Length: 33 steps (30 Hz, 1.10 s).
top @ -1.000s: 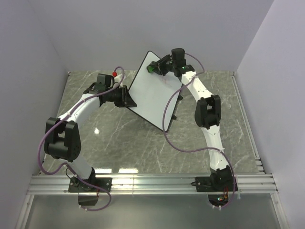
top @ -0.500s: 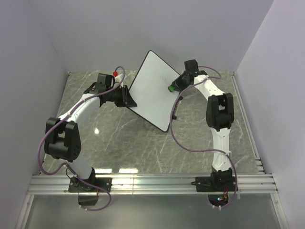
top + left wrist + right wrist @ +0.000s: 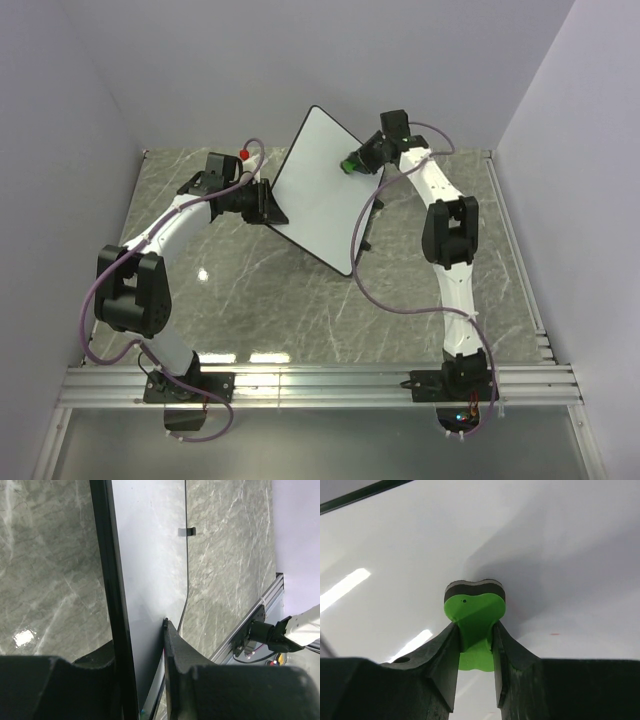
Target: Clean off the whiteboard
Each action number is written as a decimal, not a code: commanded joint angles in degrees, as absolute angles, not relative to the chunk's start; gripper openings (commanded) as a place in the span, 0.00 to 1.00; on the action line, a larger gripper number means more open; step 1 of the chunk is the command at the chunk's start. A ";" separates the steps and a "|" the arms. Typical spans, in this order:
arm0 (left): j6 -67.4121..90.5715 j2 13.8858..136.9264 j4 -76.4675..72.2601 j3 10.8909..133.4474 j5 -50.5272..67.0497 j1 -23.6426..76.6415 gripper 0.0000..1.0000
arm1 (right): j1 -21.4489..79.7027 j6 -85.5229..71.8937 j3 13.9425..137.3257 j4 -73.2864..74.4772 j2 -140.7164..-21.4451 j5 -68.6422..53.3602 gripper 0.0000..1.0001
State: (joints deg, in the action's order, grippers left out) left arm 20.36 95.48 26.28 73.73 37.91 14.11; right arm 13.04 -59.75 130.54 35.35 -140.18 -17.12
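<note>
The whiteboard [image 3: 320,185] stands tilted on edge in mid-table, white with a thin black rim. My left gripper [image 3: 262,204] is shut on its left edge and holds it up; in the left wrist view the board [image 3: 150,570] runs between the two black fingers. My right gripper [image 3: 358,160] is shut on the green bow-shaped eraser [image 3: 349,164] and presses its dark felt face against the upper right of the board. In the right wrist view the eraser [image 3: 474,612] sits pinched at its waist against the white board [image 3: 560,540], with a tiny red speck [image 3: 554,634] to its right.
A small red knob sits on the left wrist. Grey walls close in the marble table [image 3: 250,290] on three sides. An aluminium rail [image 3: 320,380] runs along the near edge. A cable hangs from the right arm across the board's right edge.
My right gripper with the eraser swept from the board's top down to the right edge, then back up and left. The left gripper and board stayed still.
</note>
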 commanded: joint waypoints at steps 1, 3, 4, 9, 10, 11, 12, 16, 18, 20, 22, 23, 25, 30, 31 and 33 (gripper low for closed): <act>11.25 99.41 31.82 72.07 31.03 17.75 0.00 | 17.49 -67.57 132.71 25.94 -142.29 -23.11 0.00; 11.25 99.40 31.73 71.90 30.76 17.75 0.00 | 18.19 -69.34 133.77 22.35 -142.91 -25.30 0.00; 11.25 99.40 31.73 71.89 30.76 17.75 0.00 | 18.54 -70.82 135.07 21.37 -143.69 -26.18 0.00; 10.99 99.49 31.20 71.46 30.94 17.75 0.00 | 20.13 -72.77 136.41 15.39 -144.93 -28.48 0.00; 10.90 99.41 31.11 71.37 31.02 17.75 0.00 | 20.30 -72.34 136.32 15.73 -144.76 -27.08 0.00; 10.99 99.32 30.94 71.28 31.11 17.75 0.00 | 20.22 -72.07 136.06 16.34 -144.67 -26.03 0.00; 10.90 99.23 30.85 71.19 31.03 17.75 0.00 | 20.13 -71.98 135.45 17.04 -144.41 -25.41 0.00; 10.90 98.62 30.41 70.84 30.94 17.75 0.00 | 17.76 -68.30 133.06 25.90 -142.74 -16.30 0.00; 11.07 98.18 30.06 70.40 30.85 17.67 0.00 | 16.79 -65.32 132.72 33.20 -141.95 -12.41 0.00; 11.16 97.91 29.80 70.05 30.94 17.67 0.00 | 15.39 -63.64 132.54 38.12 -141.77 -6.98 0.00; 11.25 98.17 29.88 70.22 31.11 17.67 0.00 | 14.94 -61.01 131.66 43.14 -141.24 -4.76 0.00; 11.16 98.35 29.97 70.57 31.20 17.75 0.00 | 14.77 -60.21 131.31 45.94 -141.07 -3.09 0.00; 11.07 98.96 30.32 70.93 31.55 17.67 0.00 | 14.76 -57.67 129.47 47.72 -140.36 -1.94 0.00; 11.07 99.49 30.32 71.54 31.99 17.75 0.00 | 15.64 -54.76 120.60 47.20 -136.50 -2.11 0.00; 11.16 99.49 30.32 71.54 32.08 17.67 0.00 | 15.73 -54.41 120.24 47.28 -136.32 -2.28 0.00; 11.07 99.58 30.32 71.54 31.99 17.67 0.00 | 16.43 -53.96 121.11 47.90 -136.76 -2.98 0.00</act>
State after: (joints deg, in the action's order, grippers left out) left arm 20.18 95.46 25.65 73.38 38.22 14.17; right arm 12.99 -57.80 122.78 41.58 -136.70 -3.51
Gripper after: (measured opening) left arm 0.279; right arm 0.352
